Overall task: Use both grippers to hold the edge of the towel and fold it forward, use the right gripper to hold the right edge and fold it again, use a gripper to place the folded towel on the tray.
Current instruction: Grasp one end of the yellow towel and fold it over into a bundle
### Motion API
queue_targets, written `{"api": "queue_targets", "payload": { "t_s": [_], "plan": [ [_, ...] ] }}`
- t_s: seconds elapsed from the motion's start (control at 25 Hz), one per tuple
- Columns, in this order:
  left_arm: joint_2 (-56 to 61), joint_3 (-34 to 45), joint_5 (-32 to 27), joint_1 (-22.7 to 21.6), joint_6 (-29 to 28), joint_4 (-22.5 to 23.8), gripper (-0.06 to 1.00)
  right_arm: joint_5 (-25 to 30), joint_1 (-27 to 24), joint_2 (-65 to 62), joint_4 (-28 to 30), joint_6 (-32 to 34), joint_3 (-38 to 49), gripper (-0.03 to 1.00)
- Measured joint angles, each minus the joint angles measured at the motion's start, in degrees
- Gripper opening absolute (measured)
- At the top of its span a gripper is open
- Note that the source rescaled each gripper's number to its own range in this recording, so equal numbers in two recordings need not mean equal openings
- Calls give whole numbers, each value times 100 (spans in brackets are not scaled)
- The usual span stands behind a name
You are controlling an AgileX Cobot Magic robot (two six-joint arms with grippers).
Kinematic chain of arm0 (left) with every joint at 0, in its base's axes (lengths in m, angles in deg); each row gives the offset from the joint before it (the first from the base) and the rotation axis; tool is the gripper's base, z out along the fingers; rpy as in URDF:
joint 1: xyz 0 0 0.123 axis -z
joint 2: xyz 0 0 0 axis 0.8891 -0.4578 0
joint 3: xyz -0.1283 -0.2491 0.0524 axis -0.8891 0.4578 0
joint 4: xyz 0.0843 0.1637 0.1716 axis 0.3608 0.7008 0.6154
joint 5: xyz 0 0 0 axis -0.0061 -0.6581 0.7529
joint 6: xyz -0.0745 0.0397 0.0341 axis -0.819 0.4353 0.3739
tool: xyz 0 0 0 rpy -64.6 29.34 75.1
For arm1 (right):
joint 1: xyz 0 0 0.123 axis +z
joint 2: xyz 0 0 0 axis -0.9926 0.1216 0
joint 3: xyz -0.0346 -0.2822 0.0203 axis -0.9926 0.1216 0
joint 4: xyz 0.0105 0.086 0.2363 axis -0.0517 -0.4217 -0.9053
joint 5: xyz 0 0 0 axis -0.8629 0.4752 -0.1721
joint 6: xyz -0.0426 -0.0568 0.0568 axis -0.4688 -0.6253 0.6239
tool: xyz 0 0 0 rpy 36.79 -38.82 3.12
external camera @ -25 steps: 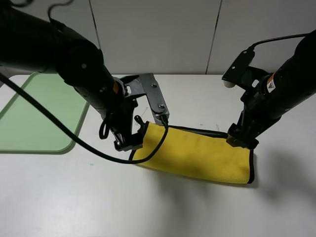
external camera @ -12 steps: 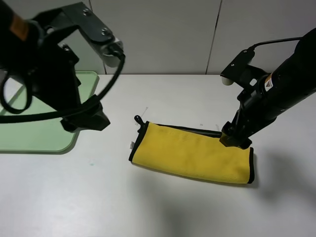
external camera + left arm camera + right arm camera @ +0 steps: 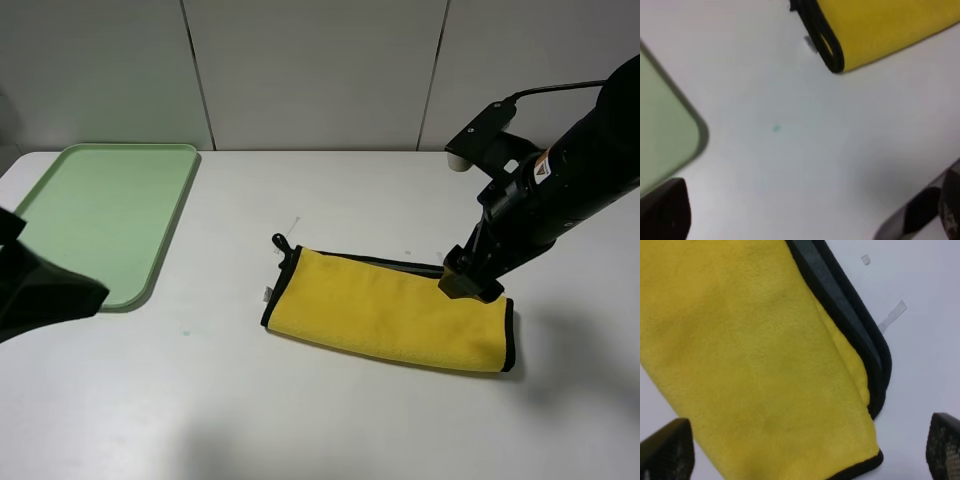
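Yellow towel (image 3: 755, 365), grey underside (image 3: 837, 295) only wrist-visible, beneath spread right end effector (image 3: 805, 447); left end effector (image 3: 800, 215) likewise released.

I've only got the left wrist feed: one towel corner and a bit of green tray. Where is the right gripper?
Observer: The right gripper is low over the towel's right end, by the far hem, jaws open.
Operator: Is the first fold done?
Observer: Yes. The right wrist view shows two black hems stacked, with grey underside between them.
Operator: And my own side from above?
Observer: The left arm is only a dark blurred shape at the picture's left edge, beside the tray's near corner, well away from the towel.
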Motion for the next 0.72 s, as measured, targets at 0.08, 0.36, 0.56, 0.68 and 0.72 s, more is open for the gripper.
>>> {"api": "queue_targets", "payload": {
  "t_s": [0.08, 0.36, 0.56, 0.68, 0.72],
  "plan": [
    [417, 197, -235, 0, -244, 0, 100, 0, 0, 0, -24, 69, 0, 100],
    [1700, 465, -804, 0, -414, 0, 100, -5, 0, 0, -40, 194, 0, 100],
    [2651, 489, -1349, 0, -443, 66, 100, -18, 0, 0, -40, 197, 0, 100],
    [3212, 611, -1419, 0, -530, 154, 100, -29, 0, 0, -40, 197, 0, 100],
    [3353, 684, -1436, 0, -553, 154, 100, -29, 0, 0, -47, 197, 0, 100]
  ]
}}
